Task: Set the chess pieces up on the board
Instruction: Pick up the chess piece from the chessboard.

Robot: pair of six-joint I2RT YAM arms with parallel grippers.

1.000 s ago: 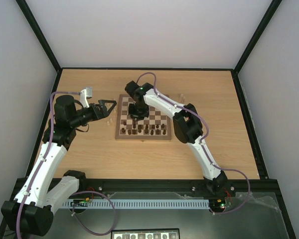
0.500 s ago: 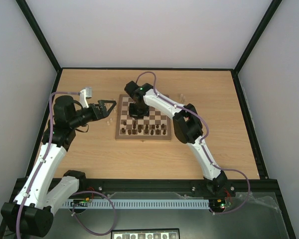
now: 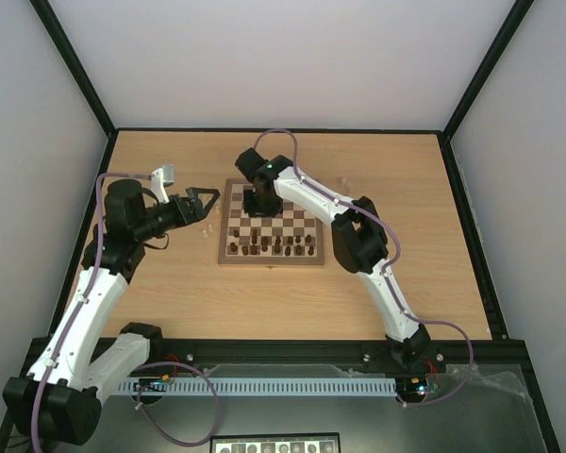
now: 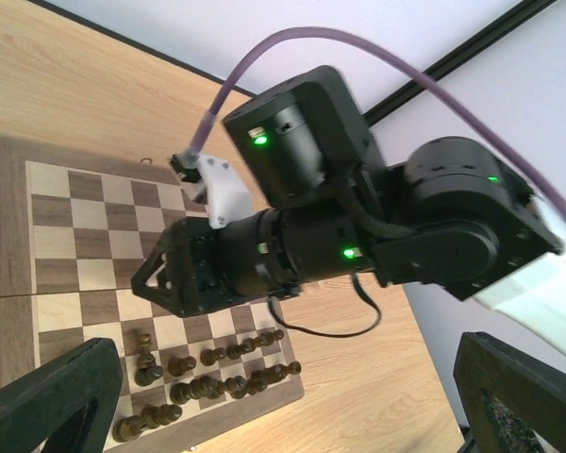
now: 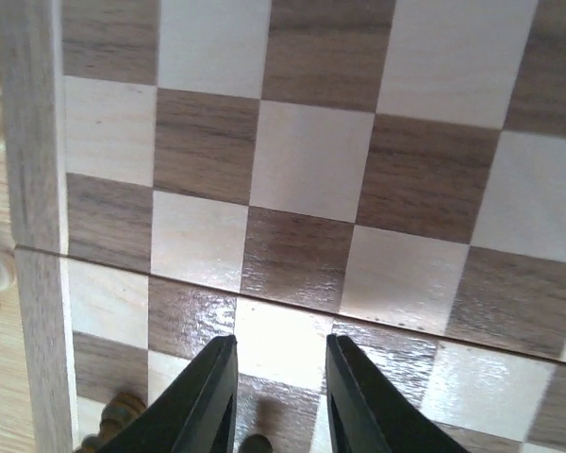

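The dark chess pieces (image 3: 269, 247) crowd the board's (image 3: 297, 219) near two rows, so the right gripper (image 5: 274, 354), slightly parted and empty over bare middle squares, is likely free for the pale pieces (image 3: 206, 228) lying on the tabletop (image 3: 170, 283) beside the wide-open, empty left gripper (image 3: 201, 199).

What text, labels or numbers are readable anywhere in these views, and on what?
None readable.
Dark panel at the top view's bottom edge: a row of small pale marks, too small to read.
Board border: no letters or numbers in the wrist views.
Right arm: only green lights, no print.
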